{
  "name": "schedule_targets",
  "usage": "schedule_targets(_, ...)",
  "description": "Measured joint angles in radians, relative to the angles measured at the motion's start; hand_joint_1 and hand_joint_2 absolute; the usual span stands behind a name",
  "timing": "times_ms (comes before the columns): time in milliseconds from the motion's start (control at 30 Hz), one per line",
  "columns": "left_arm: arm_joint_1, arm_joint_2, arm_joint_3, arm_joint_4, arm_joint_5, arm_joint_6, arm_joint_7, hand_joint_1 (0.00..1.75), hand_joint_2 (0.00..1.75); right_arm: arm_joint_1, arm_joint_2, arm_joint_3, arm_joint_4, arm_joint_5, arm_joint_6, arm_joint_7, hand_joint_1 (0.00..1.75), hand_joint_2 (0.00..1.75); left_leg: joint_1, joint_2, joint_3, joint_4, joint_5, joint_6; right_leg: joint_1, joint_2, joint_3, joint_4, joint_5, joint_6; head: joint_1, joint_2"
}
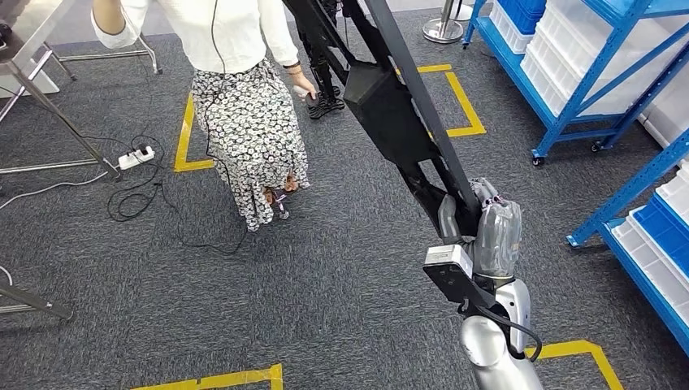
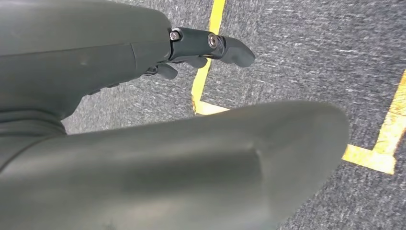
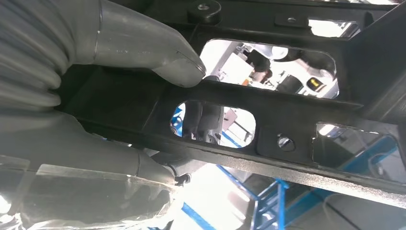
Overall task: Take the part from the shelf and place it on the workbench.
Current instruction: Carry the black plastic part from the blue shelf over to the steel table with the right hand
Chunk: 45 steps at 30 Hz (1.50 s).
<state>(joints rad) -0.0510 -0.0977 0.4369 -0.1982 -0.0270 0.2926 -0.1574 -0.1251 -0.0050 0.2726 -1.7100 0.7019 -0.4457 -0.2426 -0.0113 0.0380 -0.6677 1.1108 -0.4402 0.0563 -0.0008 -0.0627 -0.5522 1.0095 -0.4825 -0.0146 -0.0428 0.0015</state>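
The right hand grips the long black part, carried over the floor with the blue shelf at far right, so pickup looks done, placing remains; the left hand holds nothing, fingers apart.

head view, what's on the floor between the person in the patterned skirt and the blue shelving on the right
In the head view, the long black part held by the right hand crosses that stretch above grey carpet, beside yellow floor tape.
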Motion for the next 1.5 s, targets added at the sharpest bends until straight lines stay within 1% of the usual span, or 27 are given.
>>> schedule_targets(67,-0.003,0.004,0.0,0.0,-0.014,0.006,0.012,0.0,0.0,-0.011,-0.001,0.001,0.0,0.024,-0.009,0.018,1.75,1.75,-0.018,0.025,0.034,-0.069,0.016,0.019,0.0,-0.015,0.002,-0.003,-0.003,0.004,-0.001,0.0)
schedule_targets(133,-0.003,0.004,-0.001,0.0,-0.026,0.008,0.022,0.0,0.0,-0.02,-0.002,0.001,-0.004,0.046,-0.014,0.043,1.75,1.75,-0.021,0.01,0.041,-0.086,0.021,0.029,0.001,-0.029,0.007,-0.011,-0.005,0.01,-0.004,0.0)
schedule_targets(167,-0.002,0.004,-0.002,0.0,-0.033,0.005,0.026,0.0,0.0,-0.023,-0.003,0.0,-0.007,0.058,-0.014,0.057,1.75,1.75,-0.018,0.001,0.052,-0.103,0.03,0.034,0.002,-0.024,0.01,-0.012,-0.006,0.012,-0.004,0.0)
schedule_targets(233,-0.004,0.004,-0.007,-0.001,-0.045,-0.002,0.028,0.0,0.0,-0.031,-0.007,-0.005,-0.016,0.08,-0.015,0.078,1.75,1.75,-0.008,-0.018,0.076,-0.141,0.049,0.044,0.001,0.015,-0.007,0.027,-0.027,0.012,-0.002,0.0)
schedule_targets(300,-0.008,0.002,-0.011,-0.001,-0.054,-0.01,0.024,0.0,0.0,-0.037,-0.01,-0.012,-0.02,0.091,-0.015,0.088,1.75,1.75,-0.002,-0.039,0.082,-0.153,0.056,0.046,-0.009,0.054,-0.067,0.144,-0.074,0.011,0.0,0.0)
schedule_targets(367,-0.01,-0.002,-0.014,-0.001,-0.06,-0.014,0.017,0.0,0.0,-0.037,-0.01,-0.021,-0.019,0.096,-0.015,0.09,1.75,1.75,0.003,-0.065,0.081,-0.152,0.056,0.04,-0.022,0.061,-0.124,0.241,-0.1,0.023,0.001,0.0)
schedule_targets(400,-0.01,-0.003,-0.015,0.0,-0.063,-0.015,0.014,0.0,0.0,-0.037,-0.01,-0.025,-0.017,0.098,-0.015,0.088,1.75,1.75,0.008,-0.078,0.08,-0.15,0.055,0.034,-0.031,0.061,-0.128,0.239,-0.09,0.037,0.001,0.0)
schedule_targets(467,-0.008,-0.006,-0.015,0.0,-0.065,-0.014,0.009,0.0,0.0,-0.038,-0.01,-0.028,-0.013,0.1,-0.015,0.083,1.75,1.75,0.02,-0.101,0.076,-0.135,0.047,0.015,-0.05,0.069,-0.079,0.127,-0.035,0.072,0.002,0.0)
schedule_targets(500,-0.008,-0.006,-0.015,0.0,-0.065,-0.013,0.008,0.0,0.0,-0.039,-0.009,-0.029,-0.011,0.099,-0.015,0.08,1.75,1.75,0.024,-0.112,0.069,-0.12,0.04,0.001,-0.055,0.08,-0.051,0.068,-0.013,0.084,0.004,0.0)
schedule_targets(533,-0.008,-0.005,-0.015,0.0,-0.065,-0.012,0.006,0.0,0.0,-0.04,-0.008,-0.03,-0.01,0.099,-0.016,0.077,1.75,1.75,0.027,-0.12,0.06,-0.103,0.031,-0.011,-0.058,0.087,-0.029,0.029,0.0,0.085,0.007,0.0)
schedule_targets(567,-0.007,-0.005,-0.015,0.0,-0.065,-0.01,0.004,0.0,0.0,-0.042,-0.007,-0.031,-0.008,0.097,-0.016,0.073,1.75,1.75,0.029,-0.127,0.052,-0.091,0.025,-0.02,-0.056,0.093,-0.021,0.013,0.003,0.079,0.008,0.0)
schedule_targets(633,-0.003,-0.005,-0.015,0.0,-0.062,-0.003,-0.001,0.0,0.0,-0.045,-0.002,-0.033,-0.003,0.093,-0.017,0.062,1.75,1.75,0.035,-0.134,0.042,-0.081,0.021,-0.03,-0.049,0.085,-0.021,0.019,0.001,0.056,0.006,0.0)
schedule_targets(700,0.0,-0.005,-0.014,0.0,-0.055,0.006,-0.002,0.0,0.0,-0.05,0.003,-0.034,0.002,0.091,-0.017,0.054,1.75,1.75,0.041,-0.112,0.034,-0.062,0.011,-0.034,-0.046,0.077,-0.02,0.019,0.003,0.041,0.004,0.0)
schedule_targets(733,-0.001,-0.005,-0.014,0.001,-0.051,0.01,-0.002,0.0,0.0,-0.053,0.005,-0.035,0.005,0.091,-0.017,0.051,1.75,1.75,0.042,-0.09,0.019,-0.029,-0.007,-0.036,-0.044,0.071,-0.018,0.018,0.003,0.036,0.003,0.0)
schedule_targets(800,-0.004,-0.006,-0.013,0.001,-0.046,0.013,-0.002,0.0,0.0,-0.055,0.006,-0.037,0.011,0.093,-0.017,0.045,1.75,1.75,0.041,-0.05,-0.041,0.092,-0.064,-0.036,-0.033,0.057,-0.017,0.018,0.0,0.028,0.001,0.0)
schedule_targets(867,-0.005,-0.005,-0.013,0.001,-0.044,0.012,0.0,0.0,0.0,-0.056,0.006,-0.037,0.018,0.099,-0.017,0.039,1.75,1.75,0.039,-0.041,-0.102,0.202,-0.102,-0.03,-0.021,0.04,-0.016,0.019,-0.004,0.022,0.001,0.0)
schedule_targets(900,-0.004,-0.005,-0.012,0.001,-0.043,0.011,0.002,0.0,0.0,-0.056,0.006,-0.038,0.021,0.101,-0.017,0.037,1.75,1.75,0.036,-0.041,-0.111,0.212,-0.096,-0.022,-0.015,0.032,-0.014,0.019,-0.006,0.019,0.002,0.0)
schedule_targets(967,-0.003,-0.005,-0.012,0.001,-0.042,0.01,0.004,0.0,0.0,-0.058,0.006,-0.037,0.024,0.104,-0.017,0.034,1.75,1.75,0.019,-0.033,-0.065,0.116,-0.035,0.004,-0.007,0.016,-0.008,0.018,-0.011,0.013,0.002,0.0)
schedule_targets(1033,-0.005,-0.003,-0.011,0.0,-0.042,0.009,0.004,0.0,0.0,-0.06,0.006,-0.037,0.025,0.103,-0.018,0.031,1.75,1.75,-0.007,0.004,0.001,-0.01,0.011,0.031,-0.005,0.0,0.0,0.013,-0.015,0.01,0.003,0.0)
schedule_targets(1100,-0.009,0.002,-0.011,0.0,-0.042,0.008,0.002,0.0,0.0,-0.06,0.006,-0.037,0.025,0.101,-0.019,0.029,1.75,1.75,-0.026,0.027,0.025,-0.061,0.015,0.041,-0.009,-0.018,0.004,0.005,-0.016,0.013,0.0,0.0)
schedule_targets(1167,-0.008,0.005,-0.011,-0.001,-0.042,0.007,0.001,0.0,0.0,-0.059,0.008,-0.037,0.023,0.101,-0.02,0.029,1.75,1.75,-0.027,0.01,0.042,-0.095,0.024,0.048,-0.008,-0.035,0.013,-0.01,-0.016,0.019,-0.004,0.0)
schedule_targets(1233,-0.006,0.004,-0.011,-0.001,-0.041,0.007,0.0,0.0,0.0,-0.061,0.009,-0.037,0.021,0.101,-0.021,0.028,1.75,1.75,-0.018,-0.011,0.079,-0.147,0.046,0.063,-0.005,-0.006,0.012,0.009,-0.031,0.019,-0.003,0.0)
schedule_targets(1267,-0.007,0.003,-0.011,-0.001,-0.041,0.007,0.0,0.0,0.0,-0.061,0.008,-0.037,0.02,0.101,-0.023,0.028,1.75,1.75,-0.011,-0.021,0.095,-0.167,0.055,0.069,-0.005,0.02,-0.006,0.05,-0.048,0.017,-0.001,0.0)
schedule_targets(1333,-0.011,-0.001,-0.011,-0.001,-0.04,0.005,-0.001,0.0,0.0,-0.061,0.005,-0.036,0.021,0.1,-0.026,0.028,1.75,1.75,-0.009,-0.044,0.1,-0.174,0.059,0.07,-0.014,0.056,-0.071,0.17,-0.089,0.018,0.002,0.0)
schedule_targets(1400,-0.012,-0.006,-0.011,-0.001,-0.042,0.003,0.0,0.0,0.0,-0.055,0.001,-0.036,0.022,0.101,-0.028,0.028,1.75,1.75,-0.004,-0.072,0.099,-0.17,0.055,0.059,-0.028,0.061,-0.116,0.23,-0.095,0.036,0.004,0.0)
schedule_targets(1433,-0.011,-0.008,-0.011,-0.001,-0.042,0.004,0.0,0.0,0.0,-0.053,-0.001,-0.036,0.022,0.101,-0.029,0.028,1.75,1.75,0.0,-0.085,0.099,-0.164,0.051,0.051,-0.036,0.061,-0.111,0.207,-0.075,0.051,0.004,0.0)
schedule_targets(1500,-0.008,-0.007,-0.011,-0.001,-0.043,0.008,0.0,0.0,0.0,-0.049,-0.007,-0.036,0.021,0.101,-0.036,0.028,1.75,1.75,0.013,-0.109,0.091,-0.137,0.035,0.024,-0.052,0.074,-0.064,0.093,-0.018,0.084,0.006,0.0)
